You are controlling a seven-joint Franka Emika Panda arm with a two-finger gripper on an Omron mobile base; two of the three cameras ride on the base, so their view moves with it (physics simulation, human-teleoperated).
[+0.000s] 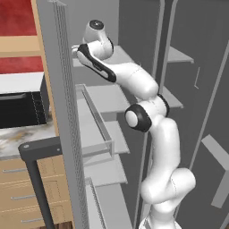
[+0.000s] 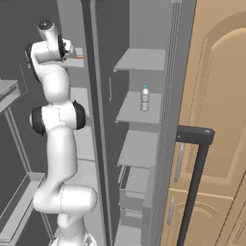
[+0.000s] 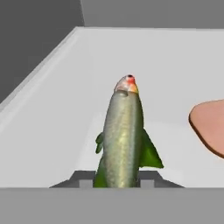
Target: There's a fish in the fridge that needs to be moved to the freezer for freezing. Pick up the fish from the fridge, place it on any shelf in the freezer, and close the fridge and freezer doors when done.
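Note:
The fish (image 3: 124,131), slender, green and silvery with a reddish snout, lies on a pale fridge shelf (image 3: 52,131) and points away from the hand. My gripper (image 3: 116,181) is shut on its tail end, and a dark fingertip (image 3: 85,183) shows on either side of the body. In the base views the arm reaches up into the fridge (image 1: 105,96), with the hand at its top shelf (image 2: 67,50). The freezer (image 2: 139,108) stands open to the right, with short narrow shelves. Both doors are swung wide open.
A flat orange-pink piece (image 3: 210,124) lies on the same shelf, just right of the fish. A small bottle (image 2: 144,98) stands on a freezer shelf. The open fridge door (image 1: 62,112) with its bins hems the arm's left. The freezer door (image 2: 168,120) carries a dark handle (image 2: 194,182).

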